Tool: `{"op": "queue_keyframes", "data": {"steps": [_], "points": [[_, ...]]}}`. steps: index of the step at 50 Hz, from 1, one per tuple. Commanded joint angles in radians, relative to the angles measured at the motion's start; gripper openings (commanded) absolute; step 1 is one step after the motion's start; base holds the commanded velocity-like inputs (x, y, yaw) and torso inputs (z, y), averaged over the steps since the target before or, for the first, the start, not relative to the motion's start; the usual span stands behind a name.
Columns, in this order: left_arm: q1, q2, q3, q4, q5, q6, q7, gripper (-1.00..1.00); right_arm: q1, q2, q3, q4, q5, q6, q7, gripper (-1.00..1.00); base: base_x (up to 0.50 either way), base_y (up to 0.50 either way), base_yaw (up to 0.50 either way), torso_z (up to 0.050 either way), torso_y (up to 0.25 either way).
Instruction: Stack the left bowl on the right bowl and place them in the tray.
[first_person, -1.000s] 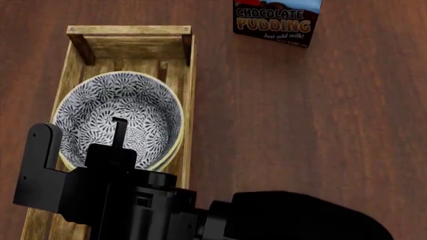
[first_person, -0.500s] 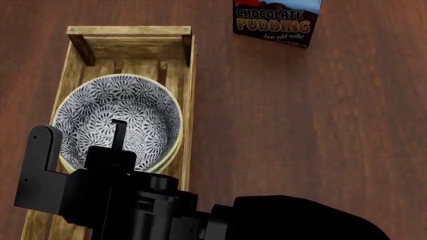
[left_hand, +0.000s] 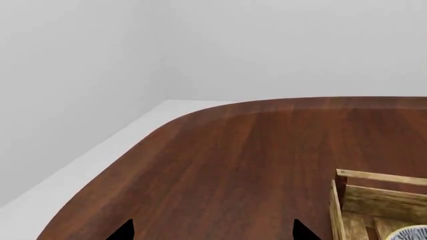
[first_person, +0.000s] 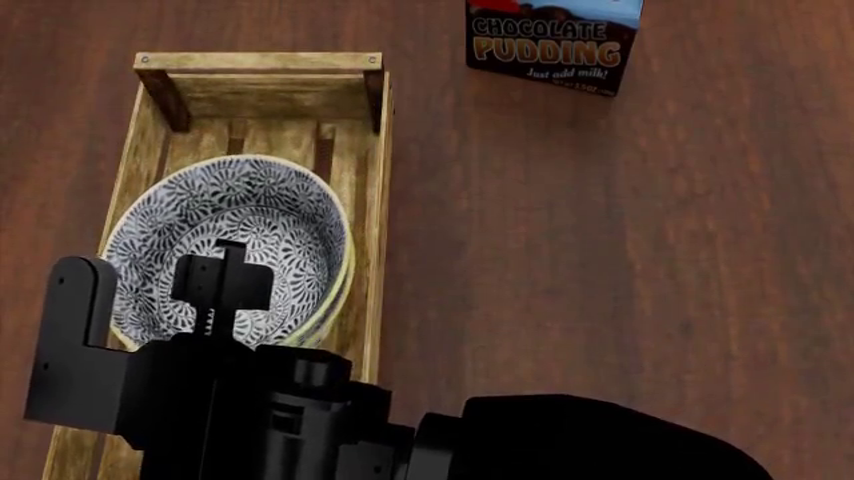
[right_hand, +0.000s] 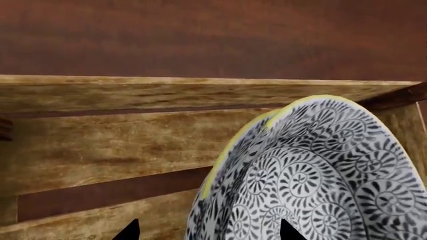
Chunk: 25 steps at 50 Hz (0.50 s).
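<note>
Since the earlier head frames the stacked bowls (first_person: 227, 250) had tipped and slid a little toward the near end of the tray (first_person: 378, 200) — the far rim had dropped lower in view and the pair now leaned, where a second before it sat more level. The right pincer (first_person: 220, 285) had also changed: a black cross-shaped part now showed above the bowl's near inner wall, in place of the single thin finger seen before. The bowls, patterned in dark blue-grey scrolls on white with a yellowish edge showing beneath the upper rim, lay inside the light-wood tray, nearer its far half, with bare slats visible beyond them toward the far end wall. In the right wrist view the tilted bowl rim (right_hand: 300, 165) filled the lower part of the picture, with the tray's plank side and a dark gap between slats behind it; two black fingertips (right_hand: 128, 231) stood on either side of the rim, so the pincer straddled the bowl edge, though I could not tell whether it pressed on it. The left wrist view showed the dark wooden bench (left_hand: 233, 160), a corner of the tray and two black tips (left_hand: 123, 231) set wide apart — that pincer was spread with nothing between. The chocolate pudding box (first_person: 554, 40) stood on the bench beyond the tray, well apart from it.
</note>
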<state>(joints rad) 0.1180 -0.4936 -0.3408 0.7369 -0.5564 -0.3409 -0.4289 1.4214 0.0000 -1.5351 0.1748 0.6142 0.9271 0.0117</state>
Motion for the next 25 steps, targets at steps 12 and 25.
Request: {"op": "queue_keyframes", "data": {"steps": [12,25], "points": [[0.010,-0.001,-0.007,0.008,-0.008,0.006,-0.002,1.00,0.004,0.000,-0.011,-0.056,0.059,0.049,0.041,1.00,0.00,0.00,0.00,0.000,0.000],[0.015,-0.002,-0.013,0.013,-0.016,0.007,-0.004,1.00,0.009,0.000,-0.010,-0.089,0.093,0.095,0.077,1.00,0.00,0.00,0.00,0.000,0.000]]}}
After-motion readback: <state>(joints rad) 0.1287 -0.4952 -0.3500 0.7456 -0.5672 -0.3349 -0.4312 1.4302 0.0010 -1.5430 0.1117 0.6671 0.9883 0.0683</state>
